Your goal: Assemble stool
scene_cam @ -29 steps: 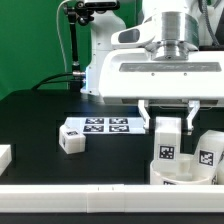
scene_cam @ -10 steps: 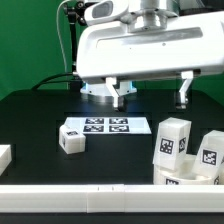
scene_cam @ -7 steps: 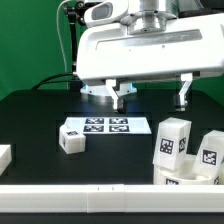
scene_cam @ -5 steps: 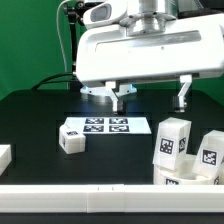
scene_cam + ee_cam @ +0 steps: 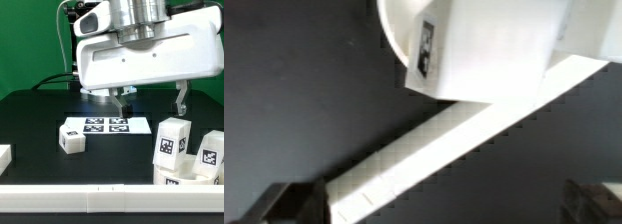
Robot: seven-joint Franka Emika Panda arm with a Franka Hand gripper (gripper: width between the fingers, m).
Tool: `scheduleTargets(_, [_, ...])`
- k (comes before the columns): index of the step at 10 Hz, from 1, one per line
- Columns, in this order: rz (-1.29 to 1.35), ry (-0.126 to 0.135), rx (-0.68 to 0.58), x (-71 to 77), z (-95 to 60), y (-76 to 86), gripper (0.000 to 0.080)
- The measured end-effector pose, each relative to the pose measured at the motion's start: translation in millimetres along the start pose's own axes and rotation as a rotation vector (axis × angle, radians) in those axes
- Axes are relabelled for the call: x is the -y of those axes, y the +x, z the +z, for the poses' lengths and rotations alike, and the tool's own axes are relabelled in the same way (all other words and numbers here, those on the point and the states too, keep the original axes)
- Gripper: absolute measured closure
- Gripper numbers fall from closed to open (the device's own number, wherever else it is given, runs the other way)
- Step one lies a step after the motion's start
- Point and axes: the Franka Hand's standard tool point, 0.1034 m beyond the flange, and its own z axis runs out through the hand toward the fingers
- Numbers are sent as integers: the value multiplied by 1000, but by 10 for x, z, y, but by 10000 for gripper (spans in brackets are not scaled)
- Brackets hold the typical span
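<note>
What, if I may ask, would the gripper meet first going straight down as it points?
Under the gripper, likely the bare black table, though a white strip lies close; depth unclear.

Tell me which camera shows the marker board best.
The exterior view: the marker board lies flat on the black table, its tags facing up and in plain sight. The wrist view shows none of it.

Parts on the worktop

The marker board lies central. One leg sits just before its corner on the exterior view's left. A second leg and third leg stand at that view's right.
</note>
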Motion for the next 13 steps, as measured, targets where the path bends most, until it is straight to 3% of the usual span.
scheduleTargets(2, [20, -10, 22, -13, 0, 25, 151])
scheduleTargets(3, [69, -81, 42, -16, 44, -53, 151])
scheduleTargets(4, [57, -120, 39, -20, 81, -61, 151])
scheduleTargets(9, [59, -116, 8, -41, 136, -34, 151])
scheduleTargets(11, [106, -115, 2, 90, 158, -55, 151])
scheduleTargets(13, [100, -117, 0, 126, 212, -94, 151])
